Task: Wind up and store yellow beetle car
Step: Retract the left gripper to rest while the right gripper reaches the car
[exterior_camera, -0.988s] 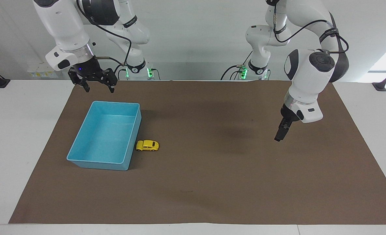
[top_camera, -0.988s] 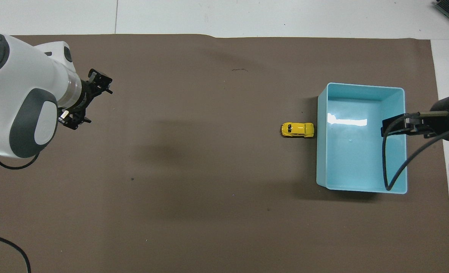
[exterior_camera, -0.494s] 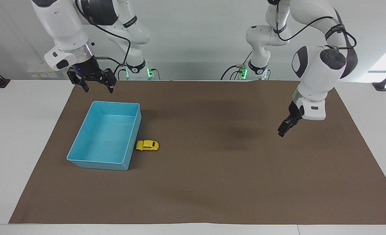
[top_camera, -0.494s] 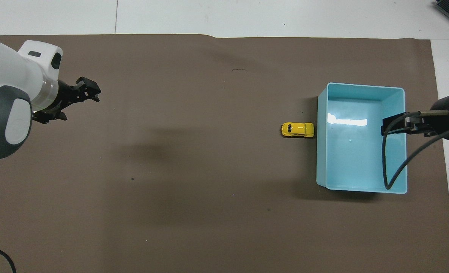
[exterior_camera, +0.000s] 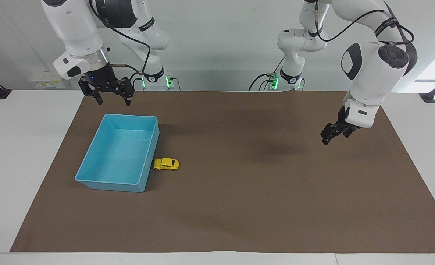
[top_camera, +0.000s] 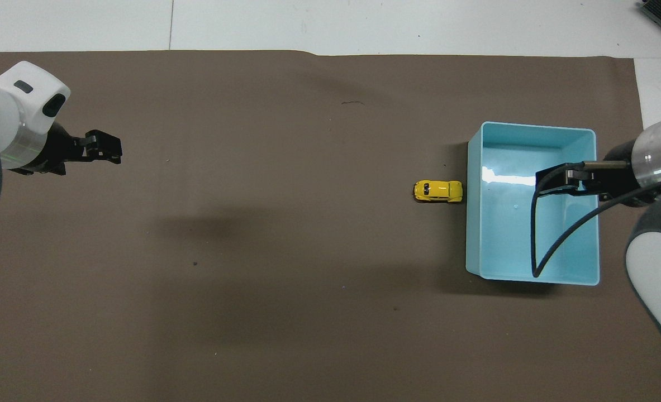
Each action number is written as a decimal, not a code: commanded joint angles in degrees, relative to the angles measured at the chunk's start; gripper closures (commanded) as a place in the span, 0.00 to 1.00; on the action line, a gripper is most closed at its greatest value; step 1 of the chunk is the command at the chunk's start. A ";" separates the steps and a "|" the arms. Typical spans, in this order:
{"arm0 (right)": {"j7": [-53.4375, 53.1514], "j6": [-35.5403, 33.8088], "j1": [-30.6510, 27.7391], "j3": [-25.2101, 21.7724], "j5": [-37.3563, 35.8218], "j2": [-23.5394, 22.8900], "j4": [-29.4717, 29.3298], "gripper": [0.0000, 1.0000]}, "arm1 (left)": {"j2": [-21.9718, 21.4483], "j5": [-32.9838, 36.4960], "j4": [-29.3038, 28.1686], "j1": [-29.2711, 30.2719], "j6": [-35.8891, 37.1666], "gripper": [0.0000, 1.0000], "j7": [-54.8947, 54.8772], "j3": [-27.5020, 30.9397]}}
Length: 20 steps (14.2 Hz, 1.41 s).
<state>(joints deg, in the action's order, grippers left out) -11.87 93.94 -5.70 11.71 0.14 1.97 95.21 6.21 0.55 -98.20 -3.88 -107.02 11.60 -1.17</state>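
Observation:
The yellow beetle car (exterior_camera: 166, 164) (top_camera: 438, 191) stands on its wheels on the brown mat, right beside the long wall of the light blue bin (exterior_camera: 109, 186) (top_camera: 537, 127), on the side toward the left arm. Nothing lies in the bin. My right gripper (exterior_camera: 113, 100) (top_camera: 576, 181) hangs open and empty high over the bin, well clear of the car. My left gripper (exterior_camera: 331, 135) (top_camera: 104, 152) is open and empty in the air over bare mat toward the left arm's end of the table.
The brown mat (exterior_camera: 239, 206) covers most of the white table (exterior_camera: 18, 147). A black cable loops down from the right wrist over the bin in the overhead view. A small dark scuff marks the mat farther from the robots.
The left arm has risen and swung its gripper back toward its own end of the table, turning it. The right gripper has shifted a little over the bin. Car and bin are unmoved.

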 commanded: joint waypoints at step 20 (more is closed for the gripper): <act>-55.87 4.41 6.05 0.51 3.38 -2.41 0.94 0.00 | -10.16 0.24 8.73 2.39 17.11 0.00 -10.46 -0.94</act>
<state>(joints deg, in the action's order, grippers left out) -62.80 97.16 0.64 12.02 2.04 -0.61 95.44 -3.67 0.55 -90.97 -1.86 -90.96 2.04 -2.17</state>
